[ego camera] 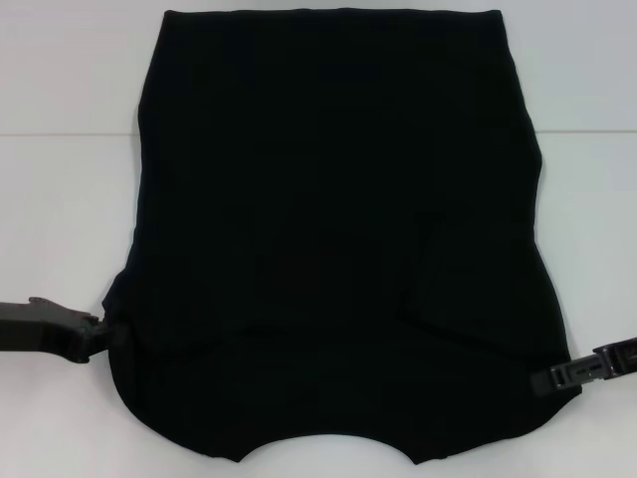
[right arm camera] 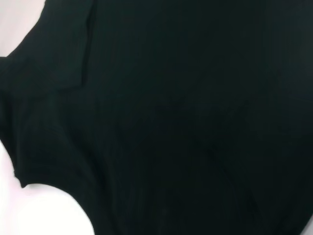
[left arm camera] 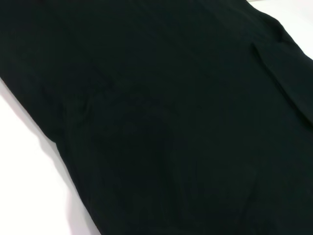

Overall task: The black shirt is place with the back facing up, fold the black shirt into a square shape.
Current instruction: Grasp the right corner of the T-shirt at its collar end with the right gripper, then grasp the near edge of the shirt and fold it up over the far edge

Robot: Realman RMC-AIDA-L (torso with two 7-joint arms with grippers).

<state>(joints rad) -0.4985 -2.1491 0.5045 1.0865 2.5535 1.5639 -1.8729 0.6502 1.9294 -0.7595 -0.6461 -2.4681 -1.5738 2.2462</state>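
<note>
Two end effectors, left end effector [ego camera: 105,334] and right end effector [ego camera: 545,381], flank one black shirt [ego camera: 338,229].

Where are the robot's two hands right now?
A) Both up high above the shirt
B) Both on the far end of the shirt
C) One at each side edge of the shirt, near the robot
C: the left hand and right hand sit at opposite side edges of the black shirt, near the robot.

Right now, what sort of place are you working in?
Probably a lab or test bench for cloth folding: a plain white table, one black shirt spread flat on it, and the left tool and right tool at its near edges.
</note>
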